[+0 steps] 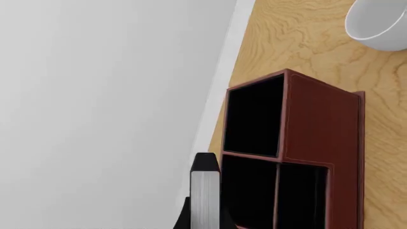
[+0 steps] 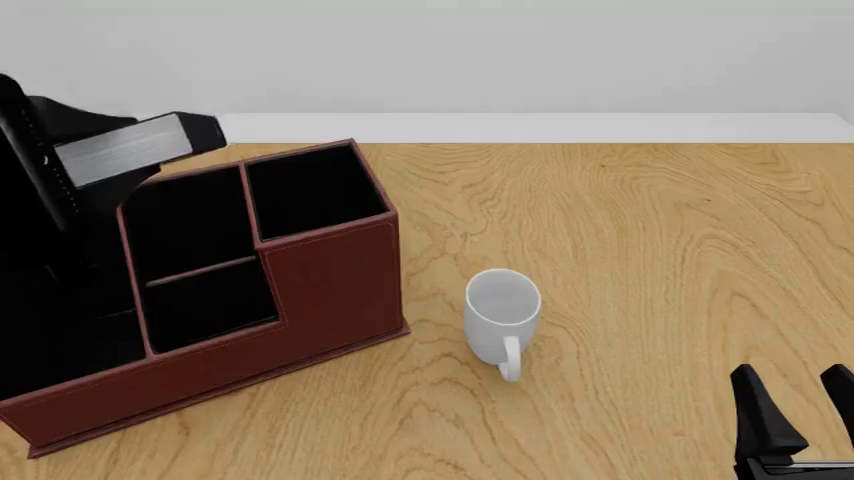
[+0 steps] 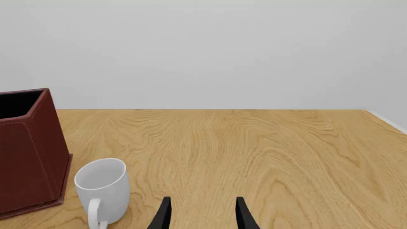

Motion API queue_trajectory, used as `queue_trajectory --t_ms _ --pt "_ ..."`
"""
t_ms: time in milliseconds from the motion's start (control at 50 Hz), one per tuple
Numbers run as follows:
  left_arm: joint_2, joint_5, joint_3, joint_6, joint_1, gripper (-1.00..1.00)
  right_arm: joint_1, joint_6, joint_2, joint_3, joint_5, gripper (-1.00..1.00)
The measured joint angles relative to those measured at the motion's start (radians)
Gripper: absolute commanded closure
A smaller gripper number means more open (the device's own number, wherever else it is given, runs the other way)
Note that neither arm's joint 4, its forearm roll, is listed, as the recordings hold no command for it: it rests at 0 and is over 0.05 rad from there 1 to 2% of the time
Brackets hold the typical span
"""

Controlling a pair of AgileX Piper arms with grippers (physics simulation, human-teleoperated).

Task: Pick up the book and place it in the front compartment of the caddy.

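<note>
My left gripper (image 2: 83, 165) is shut on the book (image 2: 131, 148), a thin black-covered book with its grey-white page edges showing. It holds the book tilted in the air above the far left part of the caddy (image 2: 334, 285). In the left wrist view the book (image 1: 205, 193) sticks out between the fingers, beside the caddy's (image 1: 321, 129) black-lined compartments. The caddy is a large reddish-brown box with a stepped front wall, and it also shows in the right wrist view (image 3: 28, 157). My right gripper (image 2: 805, 412) is open and empty near the table's front right edge, seen also in its own wrist view (image 3: 202, 213).
A white mug (image 2: 503, 308) stands just right of the caddy, handle toward me; it also shows in the right wrist view (image 3: 102, 183) and the left wrist view (image 1: 380, 21). The wooden table (image 2: 641, 240) ends at a white edge at the back.
</note>
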Motion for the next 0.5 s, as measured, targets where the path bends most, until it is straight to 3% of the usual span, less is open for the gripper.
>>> queue_trajectory --t_ms 500 --pt "0.02 0.032 0.02 -0.04 0.012 1.0 0.0 0.0 0.0 0.0 0.0 -1.0"
